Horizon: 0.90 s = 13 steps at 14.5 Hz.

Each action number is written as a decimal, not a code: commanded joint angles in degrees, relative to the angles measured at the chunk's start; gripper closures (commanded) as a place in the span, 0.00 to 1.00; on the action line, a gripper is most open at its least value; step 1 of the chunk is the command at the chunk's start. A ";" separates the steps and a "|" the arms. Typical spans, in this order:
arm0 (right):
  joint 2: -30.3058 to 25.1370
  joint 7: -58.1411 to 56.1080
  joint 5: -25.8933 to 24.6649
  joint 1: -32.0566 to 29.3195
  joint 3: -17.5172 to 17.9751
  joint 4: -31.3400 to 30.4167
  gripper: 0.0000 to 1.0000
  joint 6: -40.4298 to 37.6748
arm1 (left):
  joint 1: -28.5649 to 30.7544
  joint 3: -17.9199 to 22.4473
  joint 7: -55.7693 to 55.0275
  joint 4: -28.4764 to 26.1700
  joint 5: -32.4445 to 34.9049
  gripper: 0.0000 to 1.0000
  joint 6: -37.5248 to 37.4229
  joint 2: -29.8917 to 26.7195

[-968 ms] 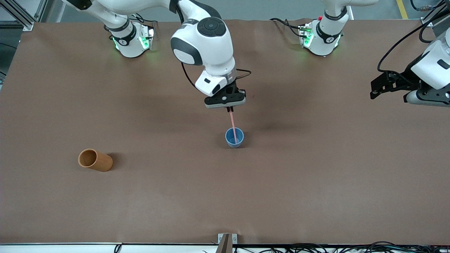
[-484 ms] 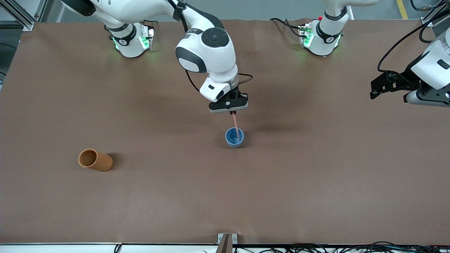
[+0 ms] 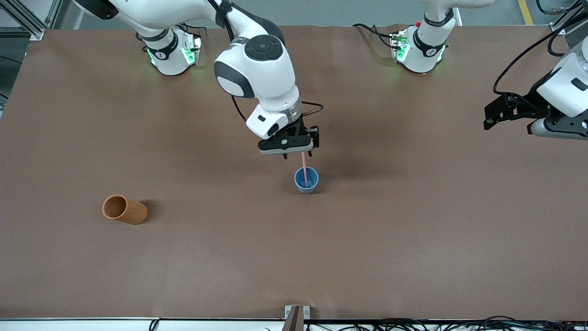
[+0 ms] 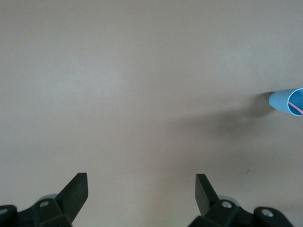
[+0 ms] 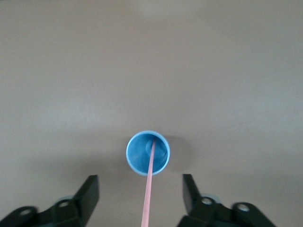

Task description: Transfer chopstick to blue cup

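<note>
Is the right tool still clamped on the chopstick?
No: in the right wrist view the right tool has its fingers spread wide, clear of the chopstick, which stands in the blue cup.

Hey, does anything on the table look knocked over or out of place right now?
No: the orange-brown cup stands upright toward the right arm's end of the table. The blue cup stands upright with the chopstick leaning inside it, below the open right gripper. The open left gripper waits aside.

Pale-pink chopstick point(image 3: 304, 166) leans in the upright blue cup point(image 3: 306, 180) (mid-table)
</note>
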 commanded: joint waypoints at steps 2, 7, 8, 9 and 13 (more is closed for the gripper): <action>-7.33 -0.27 5.93 -5.60 0.82 -1.02 0.00 -8.74 | 0.44 -0.25 -0.14 0.88 -0.48 0.00 -0.36 0.43; -16.56 -15.45 11.85 -11.06 -7.50 -1.28 0.00 -17.19 | 0.35 -0.25 -0.23 0.88 -0.48 0.00 -0.27 0.61; -17.89 -17.48 12.20 -11.15 -9.36 -1.54 0.00 -18.69 | 0.35 -0.34 -0.23 0.88 -0.48 0.00 -0.27 0.61; -19.21 -18.72 14.55 -11.59 -11.38 -1.54 0.00 -20.79 | 0.35 -0.34 -0.32 0.88 -0.48 0.00 -0.27 0.61; -24.13 -33.45 23.62 -12.29 -22.71 -1.72 0.00 -24.84 | 0.35 -0.25 -0.40 0.97 -0.48 0.00 -0.27 0.61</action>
